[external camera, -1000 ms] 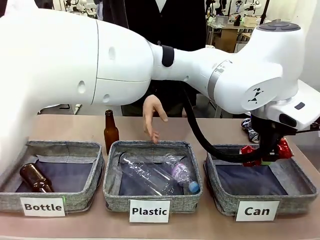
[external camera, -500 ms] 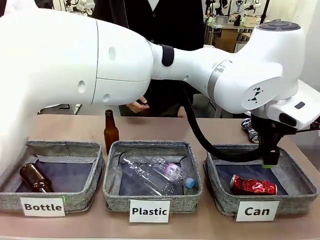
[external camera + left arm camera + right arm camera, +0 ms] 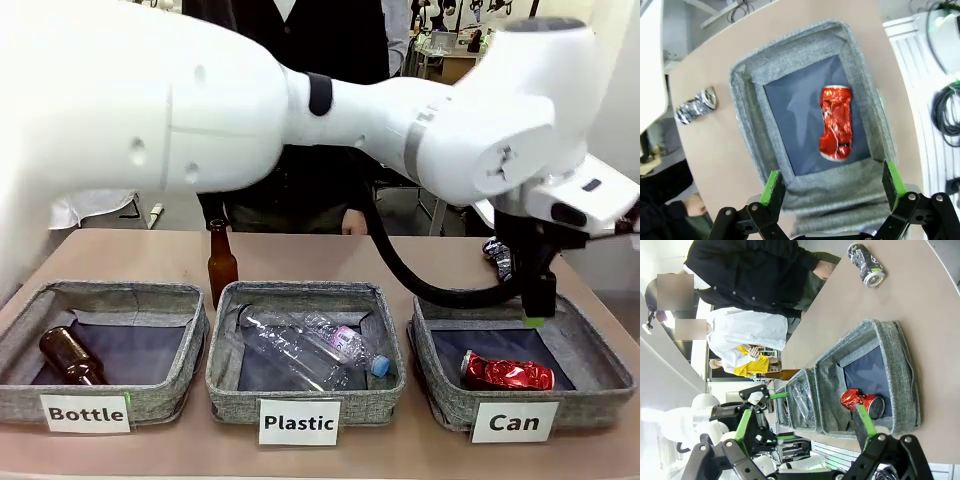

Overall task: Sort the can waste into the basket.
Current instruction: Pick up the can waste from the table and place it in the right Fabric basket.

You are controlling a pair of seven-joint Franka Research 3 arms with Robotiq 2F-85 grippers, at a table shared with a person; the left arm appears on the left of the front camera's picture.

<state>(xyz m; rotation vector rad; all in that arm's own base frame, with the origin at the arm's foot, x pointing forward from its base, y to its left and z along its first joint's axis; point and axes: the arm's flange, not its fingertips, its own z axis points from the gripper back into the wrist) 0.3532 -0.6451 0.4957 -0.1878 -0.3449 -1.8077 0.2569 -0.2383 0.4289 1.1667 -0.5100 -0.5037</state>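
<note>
1. Under the left jaws, which are spread wide and hold nothing, green pads far apart, sits the "Can" basket. The jaws hang over the basket wall nearest them.
2. Ahead of those jaws, on the basket's dark base, the crushed red can lies on its side. It is about midway between the two fingers' lines and touches neither finger.
3. Off to one side of the left jaws, outside the basket, the silver can with dark print lies on the bare desk, well apart from the red can.
4. The right jaws are also wide open with nothing between them. Well ahead of them are the "Can" basket and red can, with the silver can farther off on the desk.
5. Farther from the left jaws along the desk's front stand the "Plastic" basket, holding clear plastic bottles, and the "Bottle" basket, with a brown glass bottle lying inside.
6. Behind the gap between those two baskets, an upright brown bottle stands on the desk.
7. Across the desk from both jaws stands a person in dark clothes.
</note>
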